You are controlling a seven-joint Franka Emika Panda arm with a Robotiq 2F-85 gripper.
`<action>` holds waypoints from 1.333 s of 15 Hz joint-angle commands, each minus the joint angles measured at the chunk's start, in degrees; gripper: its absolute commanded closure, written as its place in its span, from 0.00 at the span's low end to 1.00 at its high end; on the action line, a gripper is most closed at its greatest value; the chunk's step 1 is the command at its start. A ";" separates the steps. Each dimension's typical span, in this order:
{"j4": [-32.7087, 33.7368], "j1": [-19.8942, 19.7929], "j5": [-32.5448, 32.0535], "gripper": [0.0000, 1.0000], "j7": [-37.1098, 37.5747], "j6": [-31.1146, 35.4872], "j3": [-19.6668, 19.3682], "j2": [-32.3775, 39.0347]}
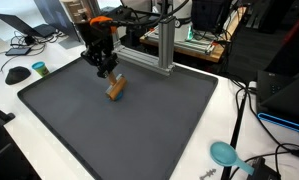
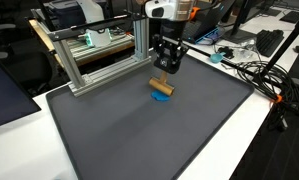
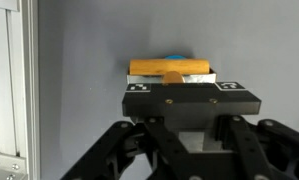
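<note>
Mat (image 1: 139, 130): plain dark grey, edge to edge.
Table (image 2: 259, 140): white, showing all round the mat.
Wooden roller (image 3: 169, 67): tan-orange, paler along the top face.
Piece under the roller (image 2: 161, 98): bright blue.
Gripper (image 3: 184, 85): black, with small black-and-white square markers on the fingertips (image 3: 139, 88); orange band higher up in both exterior views.
Frame (image 2: 99, 65): silver-grey, along the mat's far edge.
Round thing (image 1: 224, 153): teal, near the table's edge.

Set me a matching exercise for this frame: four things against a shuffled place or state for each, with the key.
1 end effector
2 wooden roller
3 metal frame
4 teal tool

A at the far edge of the mat
B off the mat, on the white table
C half open
D held in the grip

Pairs: 1-C, 2-D, 3-A, 4-B
</note>
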 commanded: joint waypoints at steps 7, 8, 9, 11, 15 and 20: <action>2.72 -0.58 0.87 0.78 2.33 2.52 -0.14 4.96; 2.71 -0.93 1.73 0.78 1.33 2.94 0.28 5.32; 2.68 -1.24 2.59 0.78 0.37 3.28 0.66 5.71; 2.43 -1.86 4.51 0.78 -1.90 3.98 1.46 6.21; 1.98 -2.87 7.83 0.78 -5.93 4.64 2.27 6.34; 1.35 -4.58 12.46 0.78 -11.60 4.66 2.95 6.12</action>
